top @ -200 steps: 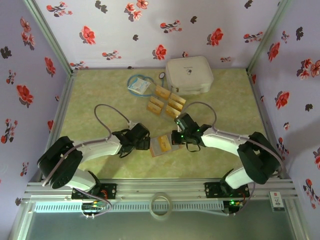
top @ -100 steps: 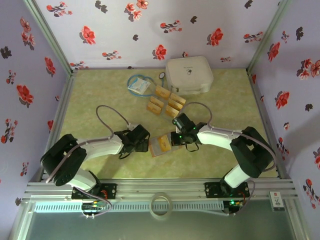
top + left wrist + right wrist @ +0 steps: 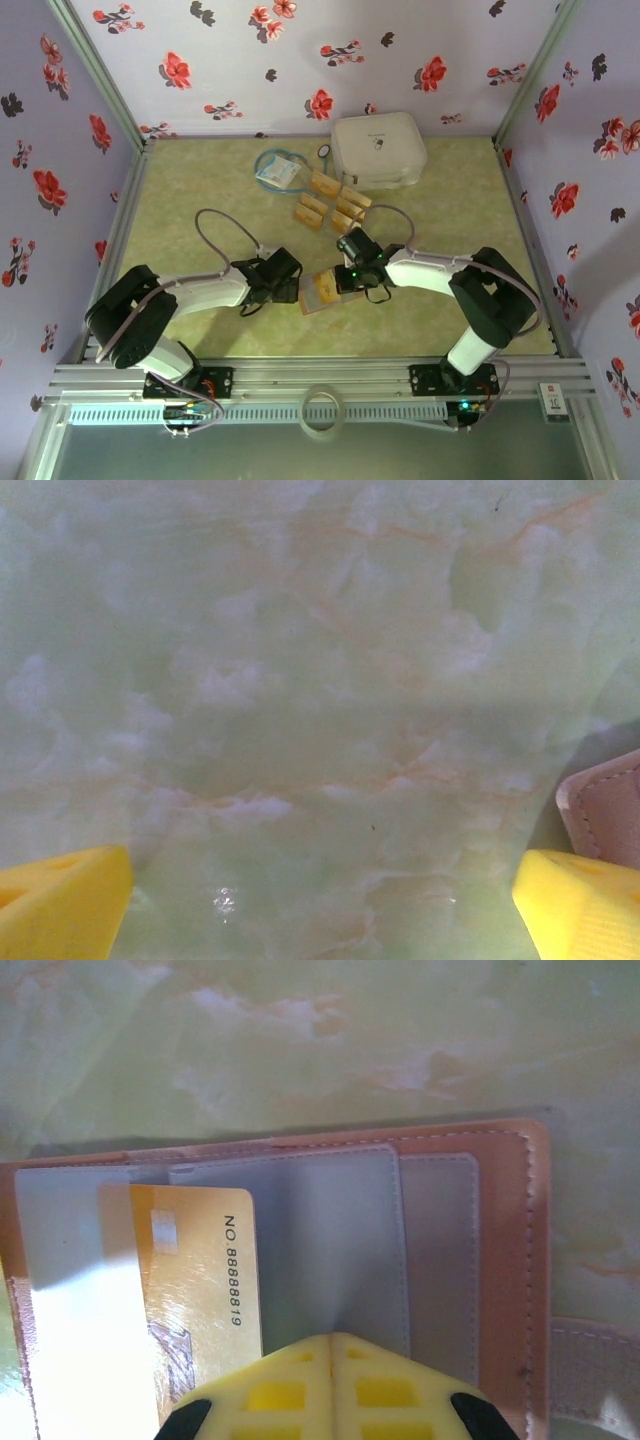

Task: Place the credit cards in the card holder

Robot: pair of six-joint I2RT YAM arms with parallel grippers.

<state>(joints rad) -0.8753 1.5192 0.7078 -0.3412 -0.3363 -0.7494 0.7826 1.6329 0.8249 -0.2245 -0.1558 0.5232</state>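
My right hand [image 3: 333, 1360], clenched with nothing visibly between its fingers, sits over the open card holder [image 3: 440, 1230] on the desk [image 3: 300, 680]. One credit card [image 3: 200, 1280] lies part-way in a pocket, and my left hand [image 3: 320, 910] stands released just beside the holder. The risk I judge is that a skewed push jams the card at the pocket lip or slides the unpinned holder.

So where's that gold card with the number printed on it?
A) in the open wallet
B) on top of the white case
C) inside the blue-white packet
A: the right wrist view shows the gold card lying on the grey inside of the open card holder, just beyond the shut right claw.
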